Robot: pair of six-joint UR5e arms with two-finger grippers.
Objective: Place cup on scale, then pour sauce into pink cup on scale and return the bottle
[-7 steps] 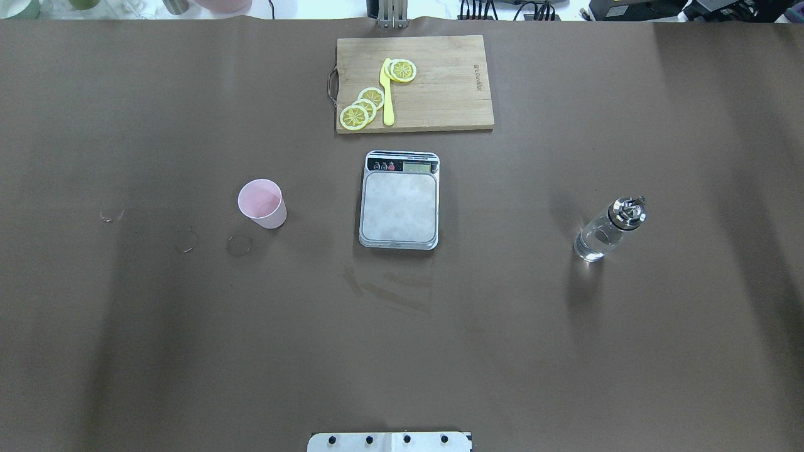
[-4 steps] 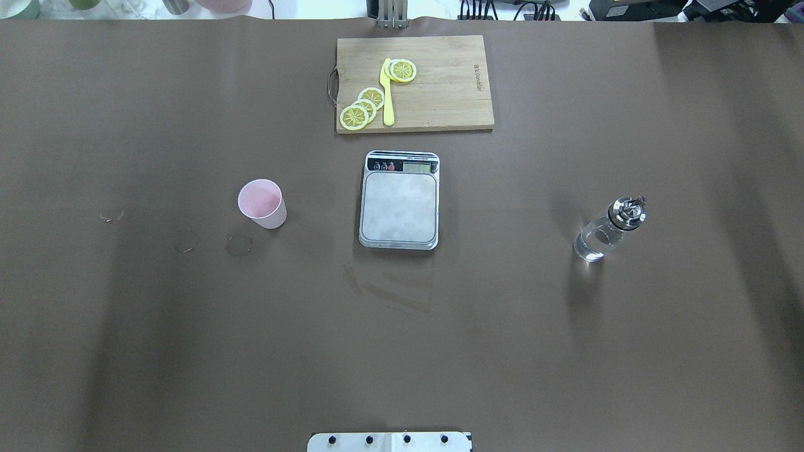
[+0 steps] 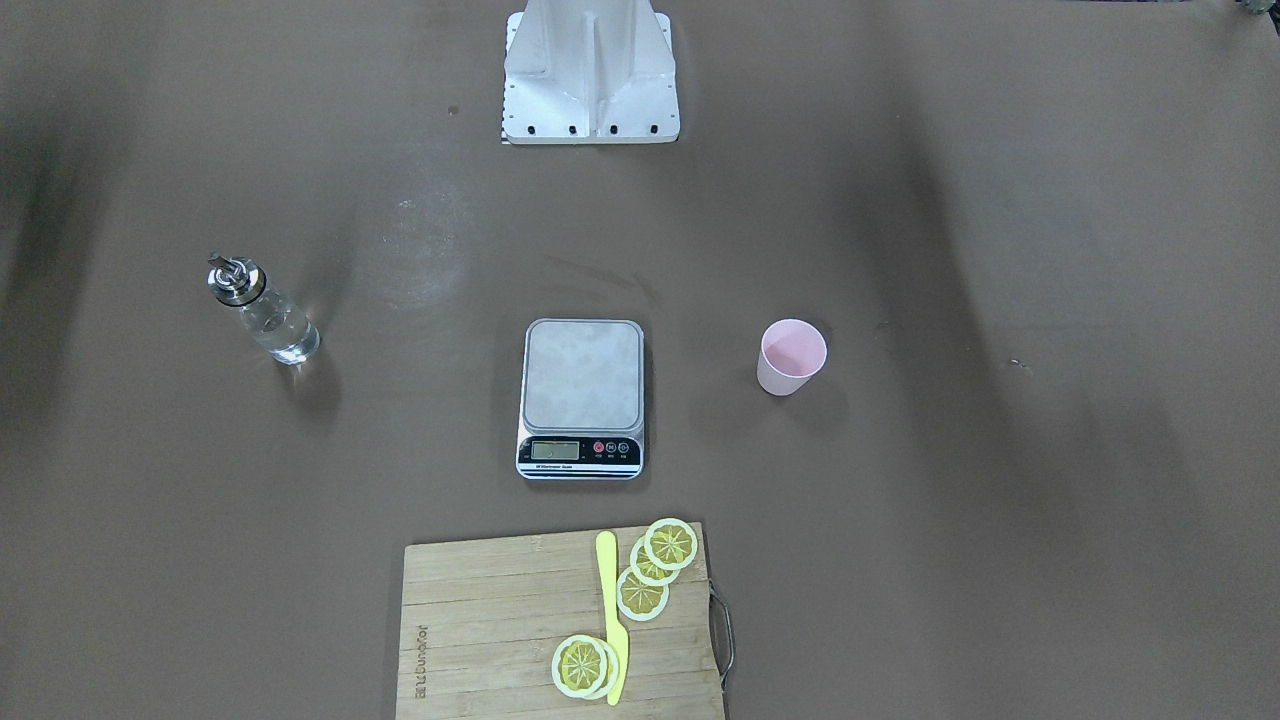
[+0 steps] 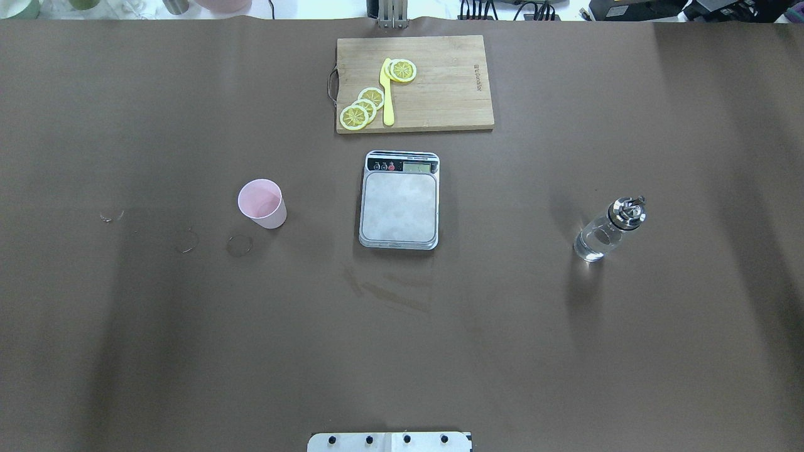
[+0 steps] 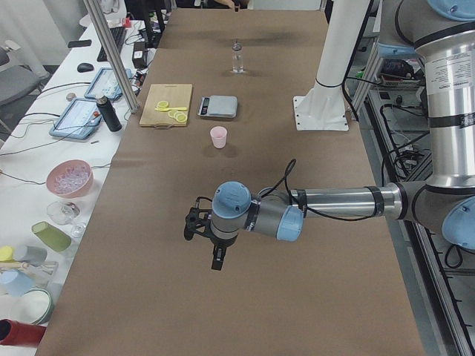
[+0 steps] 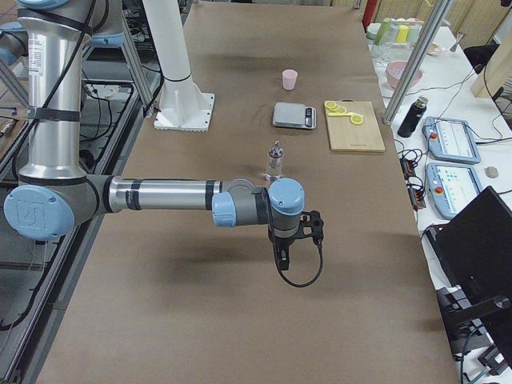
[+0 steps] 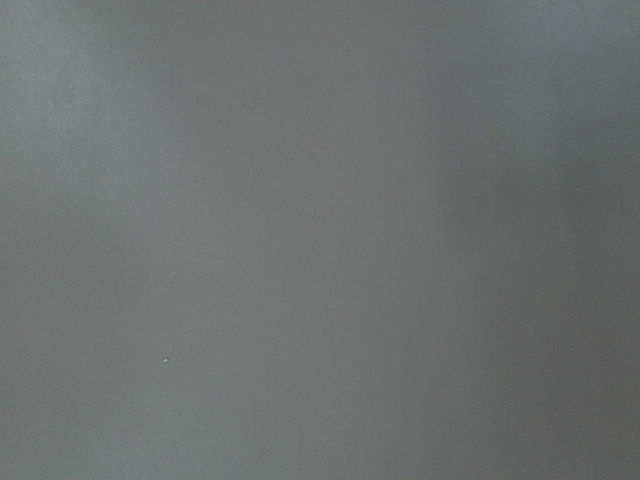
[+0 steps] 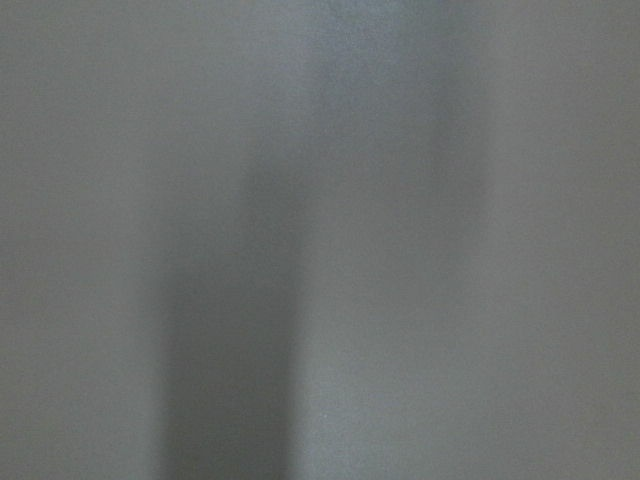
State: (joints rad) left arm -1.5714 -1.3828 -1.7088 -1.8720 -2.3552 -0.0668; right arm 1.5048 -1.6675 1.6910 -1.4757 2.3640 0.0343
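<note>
Brown table (image 4: 157, 345), scale (image 4: 399, 210) centred, board (image 4: 452, 81) beyond

So on our bench (image 4: 125, 345) we've got the scale (image 4: 399, 210) dead centre, the cup (image 4: 262, 203) off to its left and the bottle (image 4: 607, 231) further out on its right, none of them touching. Past the scale, away from the robot, sits the cutting board (image 4: 446, 94), with lemon slices (image 4: 355, 117) and a knife (image 4: 387, 100) on it.
</note>
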